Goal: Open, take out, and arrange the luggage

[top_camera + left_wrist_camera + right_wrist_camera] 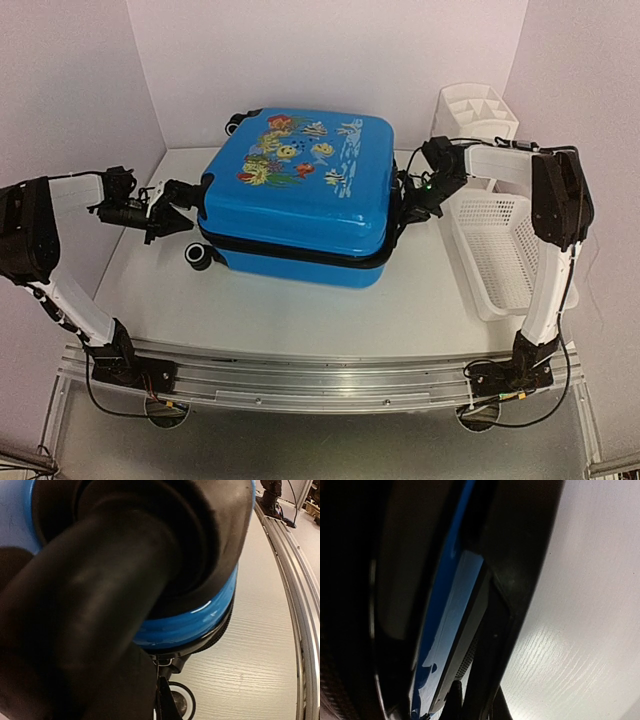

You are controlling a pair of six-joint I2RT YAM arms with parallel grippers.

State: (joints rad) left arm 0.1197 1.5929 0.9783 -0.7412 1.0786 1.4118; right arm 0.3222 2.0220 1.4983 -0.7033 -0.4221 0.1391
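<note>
luggage (295,200) is laid flat near the middle of the table (300,315), fish-print lid (330,190) upward. the black zipper band (290,252) is seen running unbroken along the front edge, so the lid is shut. a black-and-white wheel (199,257) is seen at the near left corner. the left gripper (190,212) is held level at the left side of the luggage, just above that wheel. its fingers are closed together; whether anything is pinched between them cannot be told, as the wrist view is filled with dark blur and blue shell. the right gripper (406,205) is seen at the right side, at the height of the band, touching or nearly so. its fingers are likewise closed, and nothing held can be made out. a white basket (470,265) is set to the right of the luggage, with a white organizer (478,108) behind it.
</note>
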